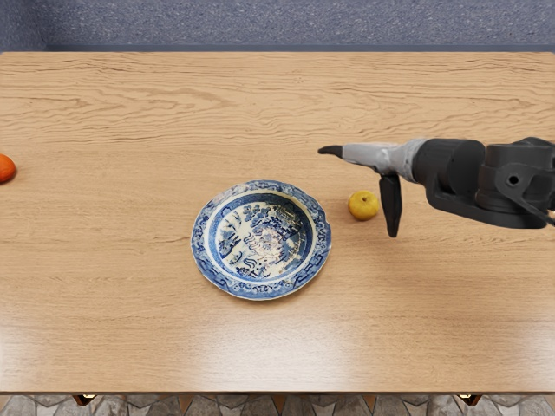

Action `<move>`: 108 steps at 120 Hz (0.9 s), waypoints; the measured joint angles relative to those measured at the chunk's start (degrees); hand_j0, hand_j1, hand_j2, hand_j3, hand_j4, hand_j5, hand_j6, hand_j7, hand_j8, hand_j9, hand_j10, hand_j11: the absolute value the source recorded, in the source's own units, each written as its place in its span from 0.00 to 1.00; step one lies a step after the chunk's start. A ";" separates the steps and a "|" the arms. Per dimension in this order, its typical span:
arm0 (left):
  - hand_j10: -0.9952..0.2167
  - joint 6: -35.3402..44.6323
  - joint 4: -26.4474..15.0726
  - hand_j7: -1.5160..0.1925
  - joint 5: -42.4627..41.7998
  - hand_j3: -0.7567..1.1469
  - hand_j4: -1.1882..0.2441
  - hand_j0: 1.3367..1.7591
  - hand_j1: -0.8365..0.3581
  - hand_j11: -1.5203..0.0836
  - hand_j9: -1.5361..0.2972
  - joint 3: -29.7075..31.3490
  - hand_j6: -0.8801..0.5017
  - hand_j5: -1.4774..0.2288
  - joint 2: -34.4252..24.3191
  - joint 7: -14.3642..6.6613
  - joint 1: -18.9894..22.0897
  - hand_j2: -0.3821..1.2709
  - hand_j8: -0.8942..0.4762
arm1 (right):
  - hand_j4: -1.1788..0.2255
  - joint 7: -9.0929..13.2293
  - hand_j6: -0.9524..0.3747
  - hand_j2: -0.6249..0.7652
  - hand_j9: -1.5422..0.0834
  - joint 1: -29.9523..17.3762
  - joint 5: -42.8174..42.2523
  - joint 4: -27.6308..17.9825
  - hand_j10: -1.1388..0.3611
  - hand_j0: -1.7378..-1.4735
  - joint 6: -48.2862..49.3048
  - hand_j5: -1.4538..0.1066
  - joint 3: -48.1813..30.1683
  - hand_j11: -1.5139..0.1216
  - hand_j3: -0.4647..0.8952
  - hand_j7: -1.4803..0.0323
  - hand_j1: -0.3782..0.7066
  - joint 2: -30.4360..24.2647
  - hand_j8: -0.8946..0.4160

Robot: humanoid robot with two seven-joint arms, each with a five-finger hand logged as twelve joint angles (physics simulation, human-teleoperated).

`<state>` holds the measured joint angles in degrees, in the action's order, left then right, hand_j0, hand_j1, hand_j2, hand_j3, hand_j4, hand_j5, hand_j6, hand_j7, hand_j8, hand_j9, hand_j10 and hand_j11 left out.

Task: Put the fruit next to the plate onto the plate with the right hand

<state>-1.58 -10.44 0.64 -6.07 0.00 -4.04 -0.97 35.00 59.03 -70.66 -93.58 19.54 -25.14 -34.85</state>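
One view only, from the head: the right hand hung over the counter, open, its long fingers pointing left and the thumb dropping straight down, gripping nothing. The small yellow fruit sat on the counter just right of the blue-patterned plate, apart from its rim, with that thumb just beside it on its right. Away at the left edge, an orange fruit lay partly out of frame.

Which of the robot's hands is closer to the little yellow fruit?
Right. The right hand hovers open just right of the yellow fruit, thumb pointing down beside it. The left hand is not in view.
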 joint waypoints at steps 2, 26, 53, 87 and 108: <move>0.81 0.00 0.00 0.87 0.00 0.40 0.82 0.76 0.97 0.93 0.82 -0.01 0.62 0.85 0.00 0.00 0.00 0.23 0.64 | 0.84 0.00 0.71 0.45 0.95 -0.34 -0.33 0.02 0.76 0.30 -0.38 0.93 0.00 0.93 0.34 0.98 0.03 0.13 0.68; 0.81 0.00 0.00 0.87 -0.01 0.40 0.82 0.76 0.97 0.93 0.82 0.00 0.62 0.85 0.00 0.00 0.00 0.23 0.64 | 0.84 0.00 0.71 0.45 0.95 -3.69 -4.10 1.30 0.76 0.30 -4.13 0.93 0.02 0.93 0.34 0.98 0.03 1.55 0.68; 0.81 0.01 0.00 0.87 -0.02 0.40 0.82 0.76 0.97 0.93 0.82 0.00 0.62 0.85 0.00 0.00 0.00 0.23 0.64 | 0.81 0.00 0.69 0.45 0.92 -5.92 -7.42 3.04 0.73 0.30 -6.75 0.90 0.07 0.90 0.34 0.95 0.07 3.96 0.65; 0.81 0.00 0.01 0.87 0.00 0.40 0.82 0.76 0.97 0.93 0.82 -0.01 0.62 0.85 0.00 0.00 0.00 0.23 0.64 | 0.77 0.00 0.65 0.44 0.88 -7.49 -11.12 5.82 0.70 0.30 -10.24 0.86 1.34 0.85 0.34 0.90 0.13 6.35 0.61; 0.81 0.00 -0.01 0.87 -0.02 0.40 0.82 0.76 0.97 0.93 0.82 0.00 0.62 0.85 0.00 0.00 0.00 0.23 0.64 | 0.76 0.00 0.63 0.43 0.86 -8.02 -12.21 6.76 0.68 0.30 -11.65 0.84 1.97 0.84 0.34 0.88 0.15 6.67 0.59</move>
<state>-1.58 -10.45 0.62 -6.07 0.00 -4.04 -0.97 35.00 51.01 -82.87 -86.82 7.89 -23.17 -28.18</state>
